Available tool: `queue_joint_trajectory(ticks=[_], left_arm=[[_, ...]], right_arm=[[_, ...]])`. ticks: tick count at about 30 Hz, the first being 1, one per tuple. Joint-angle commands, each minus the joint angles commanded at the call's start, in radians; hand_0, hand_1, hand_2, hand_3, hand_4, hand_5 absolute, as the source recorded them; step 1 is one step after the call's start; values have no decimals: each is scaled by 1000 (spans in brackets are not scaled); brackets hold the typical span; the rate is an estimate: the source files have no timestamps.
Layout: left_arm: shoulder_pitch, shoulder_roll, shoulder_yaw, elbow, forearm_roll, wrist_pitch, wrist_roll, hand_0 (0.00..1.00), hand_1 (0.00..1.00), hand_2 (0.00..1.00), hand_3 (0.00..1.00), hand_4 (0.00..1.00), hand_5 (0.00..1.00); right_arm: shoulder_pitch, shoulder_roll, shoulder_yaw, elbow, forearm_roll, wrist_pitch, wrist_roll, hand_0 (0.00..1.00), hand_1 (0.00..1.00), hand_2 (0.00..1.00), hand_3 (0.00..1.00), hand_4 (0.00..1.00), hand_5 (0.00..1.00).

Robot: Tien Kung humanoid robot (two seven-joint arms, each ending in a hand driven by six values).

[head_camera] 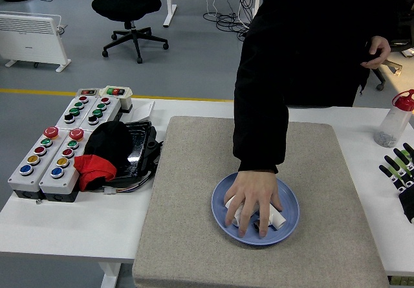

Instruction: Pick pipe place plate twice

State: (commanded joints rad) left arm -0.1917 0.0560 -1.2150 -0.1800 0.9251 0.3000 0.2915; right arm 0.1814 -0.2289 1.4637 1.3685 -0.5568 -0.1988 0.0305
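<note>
A blue plate [290, 205] lies on the grey mat [194, 191], right of centre. Two white pipe fittings [279, 219] are in the plate, mostly covered. A person in black leans over the table from the far side, and one hand [254, 199] presses down flat on the fittings in the plate. Only small white bits show beside the fingers. My right hand [402, 169] hovers over the right edge of the table, fingers spread and holding nothing, well away from the plate. My left arm is out of view.
Grey button boxes [55, 152] sit at the left, with a black and red cloth [103, 153] on a black tray. A clear bottle with a red cap [395, 120] stands at the far right, just behind my right hand.
</note>
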Motion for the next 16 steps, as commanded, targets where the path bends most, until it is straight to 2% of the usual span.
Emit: queue_joint_trajectory(ticks=[16], left_arm=[[-1, -1, -2, 0, 0, 0, -1, 712, 754, 718, 661, 403, 998]], right_arm=[[3, 3, 1, -5, 7, -13, -3, 777, 758, 840, 838, 542, 673]])
